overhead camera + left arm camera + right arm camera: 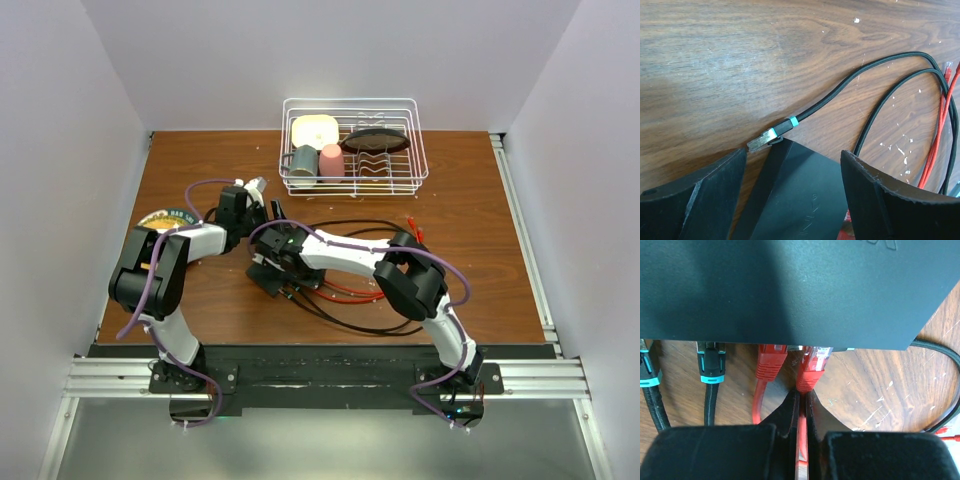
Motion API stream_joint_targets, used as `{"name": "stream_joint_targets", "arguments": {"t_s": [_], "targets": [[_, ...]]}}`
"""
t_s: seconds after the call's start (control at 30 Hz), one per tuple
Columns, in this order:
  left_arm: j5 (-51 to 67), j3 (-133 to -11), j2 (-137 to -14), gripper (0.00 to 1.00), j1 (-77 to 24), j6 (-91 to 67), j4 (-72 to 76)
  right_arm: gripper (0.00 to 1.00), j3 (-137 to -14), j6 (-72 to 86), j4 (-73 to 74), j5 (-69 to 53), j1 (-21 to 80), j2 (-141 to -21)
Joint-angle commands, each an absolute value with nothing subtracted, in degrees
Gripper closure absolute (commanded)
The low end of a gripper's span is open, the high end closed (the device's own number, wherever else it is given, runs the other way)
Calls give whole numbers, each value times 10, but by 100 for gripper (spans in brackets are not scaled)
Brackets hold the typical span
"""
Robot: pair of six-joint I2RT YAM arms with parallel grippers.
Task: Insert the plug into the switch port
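Observation:
The switch is a flat black box at the table's middle; it also shows in the left wrist view and the right wrist view. My right gripper is shut on the red cable just behind a red plug. The plug's clear tip sits at the socket row under the switch's edge; its depth cannot be told. A second red plug and two black plugs sit in sockets to its left. My left gripper is open, with one finger on each side of the switch's far corner.
A loose black plug with a teal band lies at the switch's corner. Black and red cables loop on the table to the right. A white wire dish rack stands at the back. A round tin lies at the left.

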State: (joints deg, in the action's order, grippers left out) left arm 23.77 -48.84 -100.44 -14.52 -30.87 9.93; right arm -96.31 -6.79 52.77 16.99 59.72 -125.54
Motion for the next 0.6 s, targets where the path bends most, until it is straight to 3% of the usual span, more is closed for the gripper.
{"name": "stream_joint_targets", "arguments": {"t_s": [0.0, 0.3, 0.57], "targets": [[253, -474, -1004, 19, -142, -311, 76, 100, -955, -79, 549, 94, 608, -1303], [250, -473, -1000, 19, -142, -309, 72, 100, -985, 12, 514, 126, 550, -1292], [215, -454, -954, 20, -141, -301, 59, 100, -898, 76, 408, 109, 441, -1176]]}}
